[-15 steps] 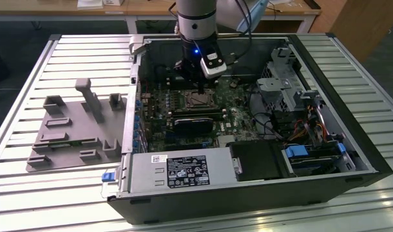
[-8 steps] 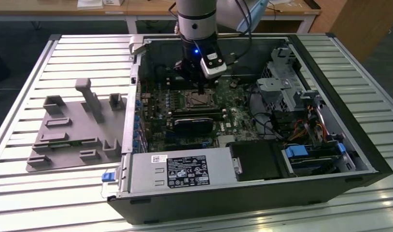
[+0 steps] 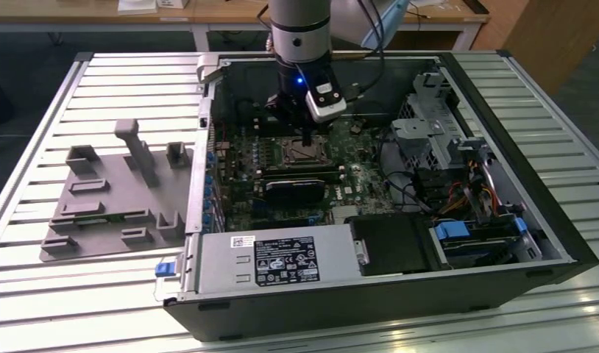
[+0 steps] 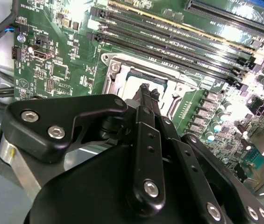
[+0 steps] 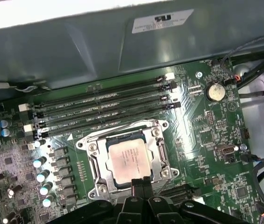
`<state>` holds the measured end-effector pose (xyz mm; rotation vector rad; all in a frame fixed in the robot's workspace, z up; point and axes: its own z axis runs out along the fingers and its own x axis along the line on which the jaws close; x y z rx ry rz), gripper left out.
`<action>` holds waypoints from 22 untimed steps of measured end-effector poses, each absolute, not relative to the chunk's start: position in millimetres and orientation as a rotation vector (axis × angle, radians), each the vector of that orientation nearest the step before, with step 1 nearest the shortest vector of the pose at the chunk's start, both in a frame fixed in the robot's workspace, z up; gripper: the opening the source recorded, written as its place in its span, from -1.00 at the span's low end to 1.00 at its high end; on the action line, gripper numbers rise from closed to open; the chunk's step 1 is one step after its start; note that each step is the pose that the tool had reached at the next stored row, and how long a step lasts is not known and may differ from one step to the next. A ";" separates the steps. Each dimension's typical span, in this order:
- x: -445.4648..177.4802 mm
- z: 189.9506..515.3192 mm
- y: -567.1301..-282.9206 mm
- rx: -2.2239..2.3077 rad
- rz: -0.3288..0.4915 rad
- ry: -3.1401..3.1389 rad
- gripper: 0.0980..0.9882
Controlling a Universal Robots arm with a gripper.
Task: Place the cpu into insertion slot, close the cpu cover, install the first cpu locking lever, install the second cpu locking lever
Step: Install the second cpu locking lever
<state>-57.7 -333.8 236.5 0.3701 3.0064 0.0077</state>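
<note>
tool: tool (image 5: 141, 183) has its fingers pinched together with nothing between them. The tips sit at the edge of the insertion slot (image 5: 91, 148), low over it; I can't confirm contact.
arm: arm (image 3: 299, 29) reaches straight down into the open computer case (image 3: 378, 309). In the exterior view the tool is right above the socket area.
cpu: cpu (image 5: 129, 160) is in the slot, flat, silvery top up, looks square to the rim. The placing step reads as done.
cover: cpu cover (image 5: 122, 133) looks laid down around the chip, which shows through its window. My read is closed, not certain it's fully flat.
levers: thin metal bar (image 5: 162, 149) runs along one side of the cover, probably a locking lever. Can't tell whether it's hooked. The other side is too cluttered to call.
step: I'd say the lever stage, or the last of pressing the cover down. A pinched, empty tool at the socket edge fits pushing rather than carrying.
next move calls for: tips on the lever wire only, pressing down and sideways under its catch. Stay off the chip top and off the memory slots (image 5: 108, 109) just beside the socket.
surroundings: motherboard (image 5: 202, 140) lies flat in the case. The case sits on the slatted table (image 3: 73, 301). Grey fixture tray (image 3: 113, 198) is well apart, on the exterior view's left.
</note>
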 end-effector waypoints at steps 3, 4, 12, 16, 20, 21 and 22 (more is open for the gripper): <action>-57.7 236.5 -336.7 0.370 0.007 3.006 -0.99; -57.7 236.5 -337.9 0.370 0.007 3.006 -0.99; -57.7 236.5 -349.7 0.370 0.007 3.006 -0.99; -58.4 236.4 -356.1 0.370 0.007 3.006 -0.99; -60.7 235.8 -359.3 0.370 0.007 3.006 -0.99; -61.8 235.4 -359.4 0.370 0.008 3.006 -0.99; -62.7 235.1 -359.4 0.370 0.008 3.006 -0.99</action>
